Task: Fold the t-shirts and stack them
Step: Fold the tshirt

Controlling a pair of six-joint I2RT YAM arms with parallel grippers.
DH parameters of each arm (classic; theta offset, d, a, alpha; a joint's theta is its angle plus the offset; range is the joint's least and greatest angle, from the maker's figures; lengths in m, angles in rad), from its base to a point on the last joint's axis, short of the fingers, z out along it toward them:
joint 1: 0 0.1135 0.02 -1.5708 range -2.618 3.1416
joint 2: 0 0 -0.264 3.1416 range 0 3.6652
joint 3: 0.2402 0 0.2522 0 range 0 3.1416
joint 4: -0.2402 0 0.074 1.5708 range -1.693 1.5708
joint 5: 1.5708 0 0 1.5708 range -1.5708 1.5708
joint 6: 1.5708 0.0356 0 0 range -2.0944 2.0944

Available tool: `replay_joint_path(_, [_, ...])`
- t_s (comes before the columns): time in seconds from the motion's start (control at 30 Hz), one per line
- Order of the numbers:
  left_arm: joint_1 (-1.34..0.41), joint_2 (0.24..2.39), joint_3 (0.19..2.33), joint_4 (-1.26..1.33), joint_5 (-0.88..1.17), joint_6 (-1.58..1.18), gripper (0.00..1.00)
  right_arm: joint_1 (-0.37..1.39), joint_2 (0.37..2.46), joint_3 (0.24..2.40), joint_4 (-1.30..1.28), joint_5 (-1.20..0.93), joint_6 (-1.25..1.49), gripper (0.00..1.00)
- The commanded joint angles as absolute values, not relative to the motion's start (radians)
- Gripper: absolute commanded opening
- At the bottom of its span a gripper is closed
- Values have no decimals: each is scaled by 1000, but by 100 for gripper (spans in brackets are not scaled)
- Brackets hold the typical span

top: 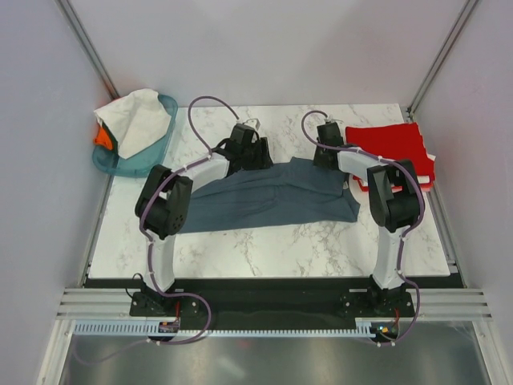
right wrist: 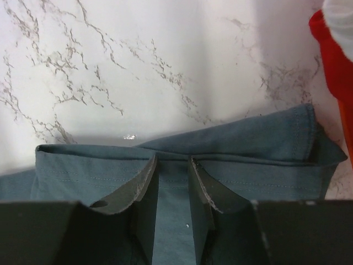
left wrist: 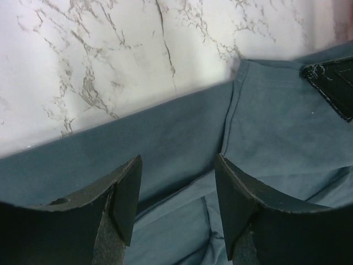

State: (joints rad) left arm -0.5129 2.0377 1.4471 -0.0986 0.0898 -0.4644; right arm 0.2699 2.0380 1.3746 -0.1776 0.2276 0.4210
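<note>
Veined marble tabletop (top: 264, 249), rumpled slate t-shirt (top: 272, 200)

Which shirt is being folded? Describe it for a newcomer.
On the white marble table, look at its middle. The slate blue-grey t-shirt lies there, spread wide. Unlike it, the red shirt sits folded at the far right, and the white shirt is crumpled in the teal basket.

Slate blue-grey t-shirt (top: 272, 196) is lying over the white, grey-veined table (top: 264, 250).
A red t-shirt (top: 393, 144), teal basket (top: 166, 138), white cloth (top: 136, 116) and orange cloth (top: 102, 138) are showing.
</note>
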Motion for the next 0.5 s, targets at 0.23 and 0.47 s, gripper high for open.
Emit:
replay_joint_path(0.23, [-514, 2103, 1552, -155, 138, -468, 62, 293, 2063, 1434, -225, 287, 387, 32])
replay_joint_path(0.47, [-512, 2108, 1566, -167, 124, -446, 63, 293, 2025, 1434, -229, 288, 396, 1])
